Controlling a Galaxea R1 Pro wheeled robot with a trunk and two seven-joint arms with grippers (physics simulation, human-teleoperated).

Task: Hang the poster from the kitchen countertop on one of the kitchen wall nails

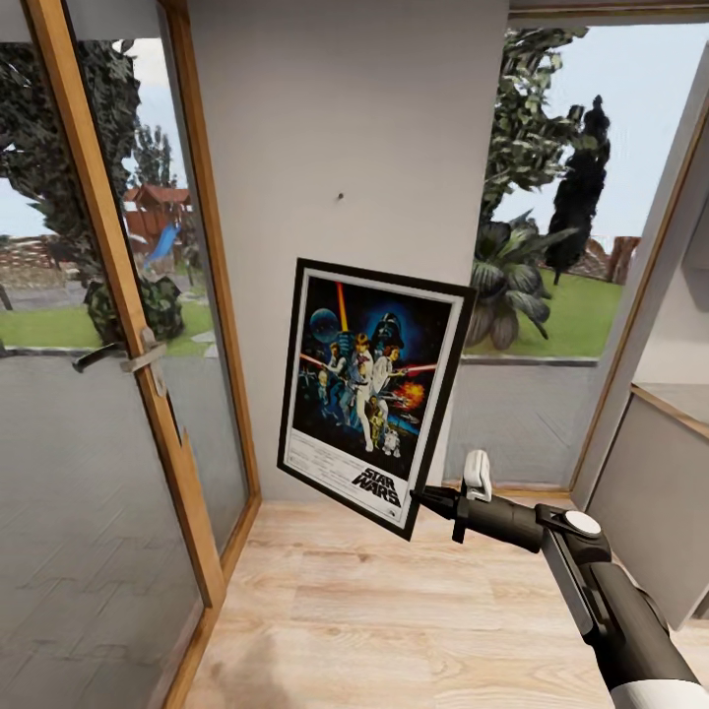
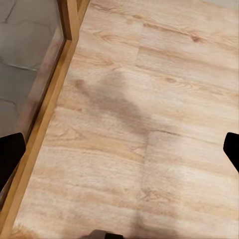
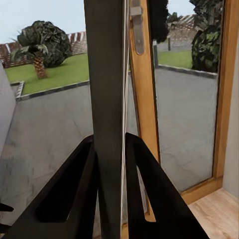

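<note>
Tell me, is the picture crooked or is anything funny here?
Yes: the poster hangs in the air, tilted, pinched at its lower corner by the right gripper. It is not on the wall nail above it yet.

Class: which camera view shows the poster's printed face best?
The head view: the poster faces it, tilted, gripped at its lower corner by the right gripper. The right wrist view catches it edge-on between the fingers. The left wrist view looks at floor.

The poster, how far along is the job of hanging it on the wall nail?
Pickup looks done: the right claw is shut on the poster, pinching its lower right corner and holding it tilted in front of the grey wall. Hanging is left: the wall nail is bare, above the poster's top edge, so the poster must go higher.
</note>
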